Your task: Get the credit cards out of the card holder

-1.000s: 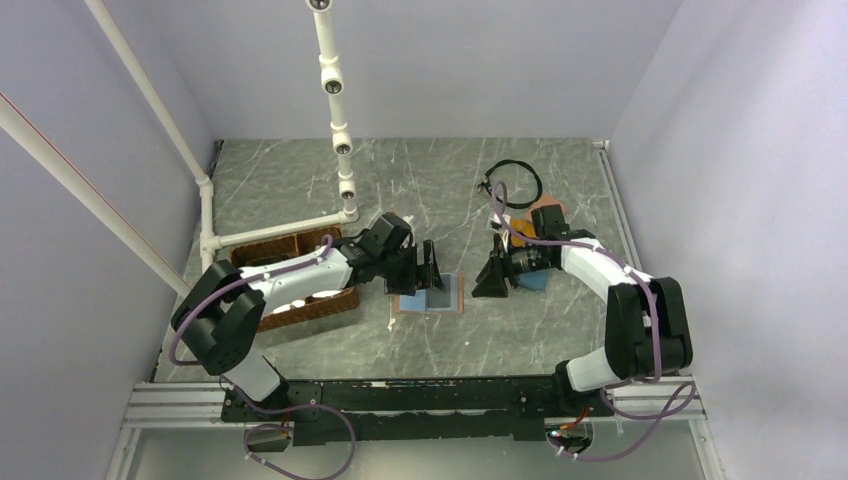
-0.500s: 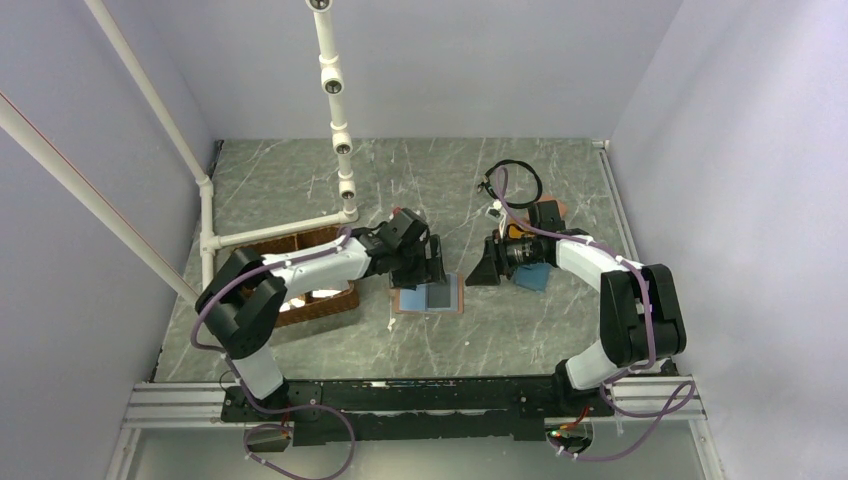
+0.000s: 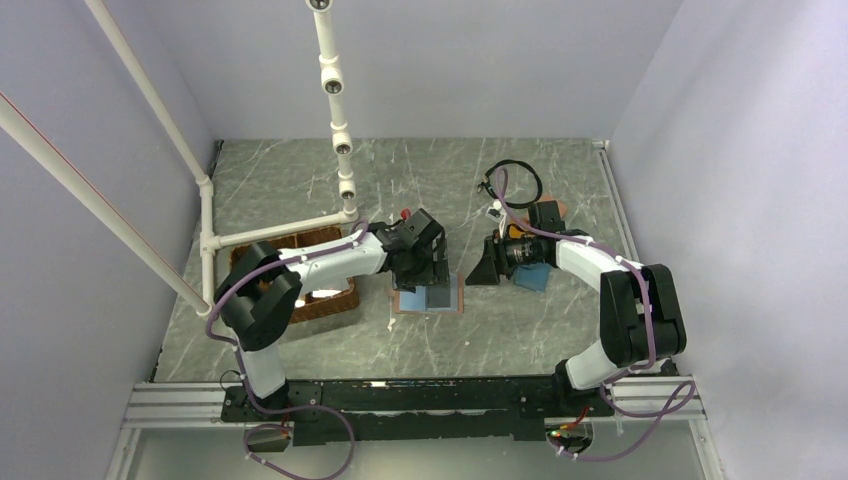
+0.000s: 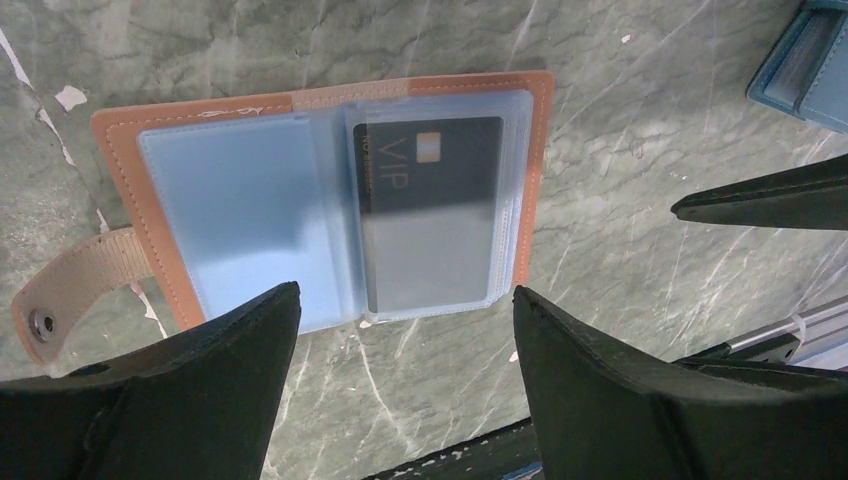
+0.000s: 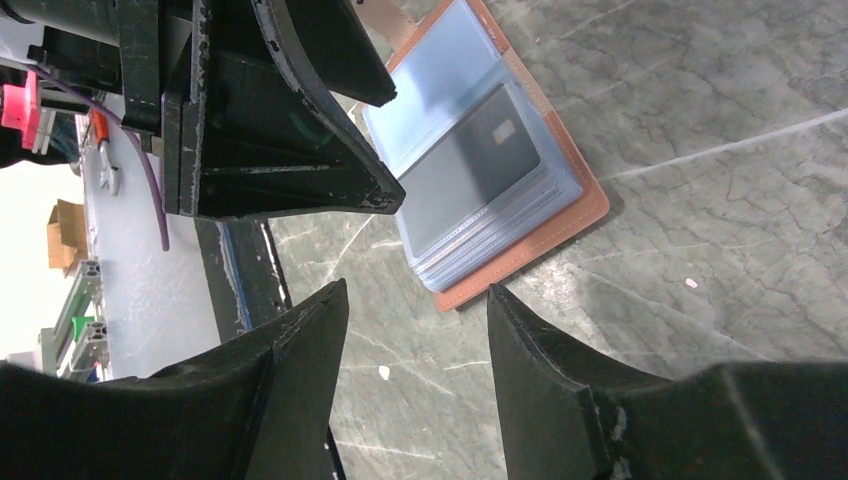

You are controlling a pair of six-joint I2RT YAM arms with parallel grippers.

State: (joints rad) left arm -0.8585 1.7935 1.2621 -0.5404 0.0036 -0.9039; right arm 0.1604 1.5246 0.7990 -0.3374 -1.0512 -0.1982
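Saw the left claw (image 3: 428, 270) barely shift over the last second, staying just above the far edge of the card holder (image 3: 430, 299), with the elbow carried inward. Found the left jaws spread wide with nothing between them, hovering over the holder and apart from it in the wrist view (image 4: 405, 300). Noted the right claw (image 3: 482, 271) drawn slightly back, low over the surface (image 3: 400, 180) just right of the holder, jaws also parted and gripping nothing (image 5: 415, 290).

Found the card holder (image 4: 240, 200) lying open and flat on the grey marbled surface between the two claws, salmon leather underneath, light-blue pockets facing up, snap tab sticking out past one short side. Made out a dark grey credit card (image 4: 430, 215) marked VIP, tucked inside the clear pocket of the half nearer the right claw; same card (image 5: 470, 170) seen from the right wrist above a stack of pocket sleeves.

Spotted a teal-blue wallet (image 3: 535, 279) under the right arm, an orange wallet (image 3: 549, 214) beyond it, and a brown basket (image 3: 322, 302) beneath the left arm.
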